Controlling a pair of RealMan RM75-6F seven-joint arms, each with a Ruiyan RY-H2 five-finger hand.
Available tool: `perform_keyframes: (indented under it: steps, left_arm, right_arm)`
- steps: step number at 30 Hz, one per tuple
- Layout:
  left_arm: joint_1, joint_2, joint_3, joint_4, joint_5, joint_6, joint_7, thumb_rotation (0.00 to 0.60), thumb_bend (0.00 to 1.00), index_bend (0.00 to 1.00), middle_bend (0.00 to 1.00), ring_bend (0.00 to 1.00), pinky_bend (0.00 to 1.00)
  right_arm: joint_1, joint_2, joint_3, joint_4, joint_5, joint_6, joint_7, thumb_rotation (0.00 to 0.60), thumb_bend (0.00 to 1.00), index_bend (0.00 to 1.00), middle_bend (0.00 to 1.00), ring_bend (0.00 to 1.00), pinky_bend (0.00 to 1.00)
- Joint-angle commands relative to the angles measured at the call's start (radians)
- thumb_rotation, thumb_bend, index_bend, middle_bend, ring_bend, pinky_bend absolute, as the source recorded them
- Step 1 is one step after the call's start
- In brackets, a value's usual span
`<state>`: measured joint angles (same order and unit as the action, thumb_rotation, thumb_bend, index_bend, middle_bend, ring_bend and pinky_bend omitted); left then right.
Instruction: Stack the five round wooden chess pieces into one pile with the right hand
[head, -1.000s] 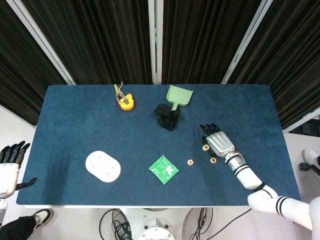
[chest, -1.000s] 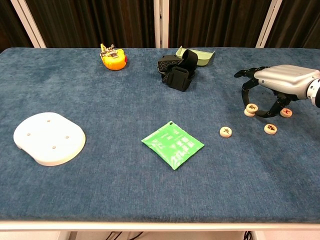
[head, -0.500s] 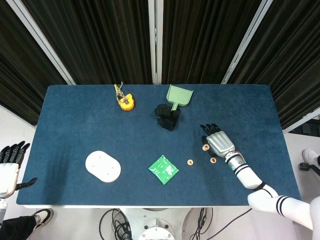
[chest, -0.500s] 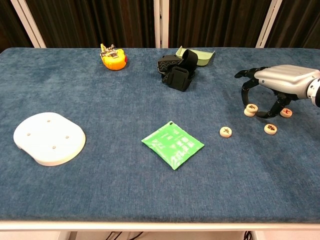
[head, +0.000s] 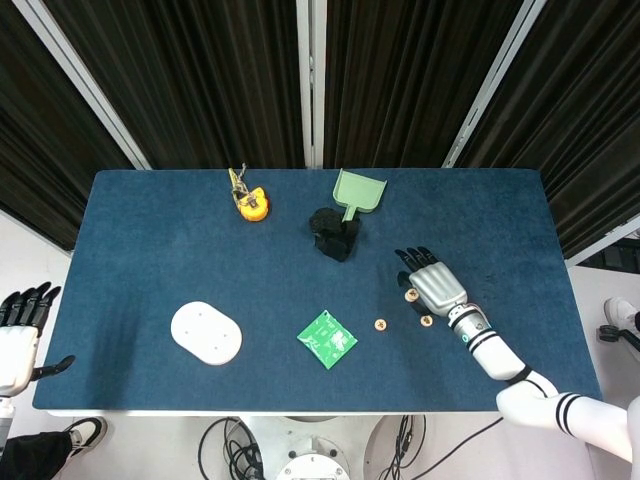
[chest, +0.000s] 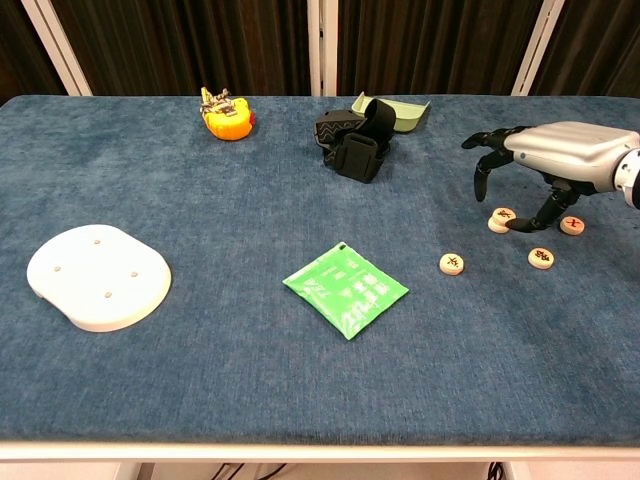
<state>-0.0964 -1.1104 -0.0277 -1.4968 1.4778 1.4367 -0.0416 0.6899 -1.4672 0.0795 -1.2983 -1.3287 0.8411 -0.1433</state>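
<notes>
Five round wooden chess pieces show on the blue table (chest: 250, 200) at the right. Two stacked pieces lie under my right hand's fingers. Another piece (chest: 572, 224) sits behind the thumb, a fourth (chest: 541, 258) in front of it, and a fifth (chest: 452, 263) further left. My right hand (chest: 565, 150) hovers palm down over them, its fingers spread and arched and its thumb tip beside the stacked pieces; it holds nothing. Off the table's left edge hangs my left hand (head: 20, 325), fingers apart and empty.
A green packet (chest: 345, 290) lies mid-table and a white oval plate (chest: 98, 275) at the left. At the back stand a black strap bundle (chest: 355, 142), a green scoop (chest: 402, 112) and an orange tape measure (chest: 227, 115).
The right hand has risen slightly and its fingers have lifted and spread off the stacked pieces. The pieces have not moved.
</notes>
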Motion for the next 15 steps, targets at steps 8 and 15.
perform_keyframes:
  steps: [8,15]
  left_arm:
    - [0.007,0.012,-0.008,0.004,-0.011,0.011,-0.033,0.6,0.01,0.0,0.0,0.0,0.0]
    - [0.013,0.034,-0.005,-0.006,-0.011,0.011,-0.053,0.6,0.07,0.0,0.0,0.0,0.0]
  right_arm:
    - [-0.012,0.049,-0.05,-0.134,-0.083,0.034,-0.014,0.6,0.13,0.38,0.02,0.0,0.0]
    - [-0.005,0.039,-0.055,-0.144,-0.101,0.028,-0.012,0.6,0.12,0.38,0.02,0.0,0.0]
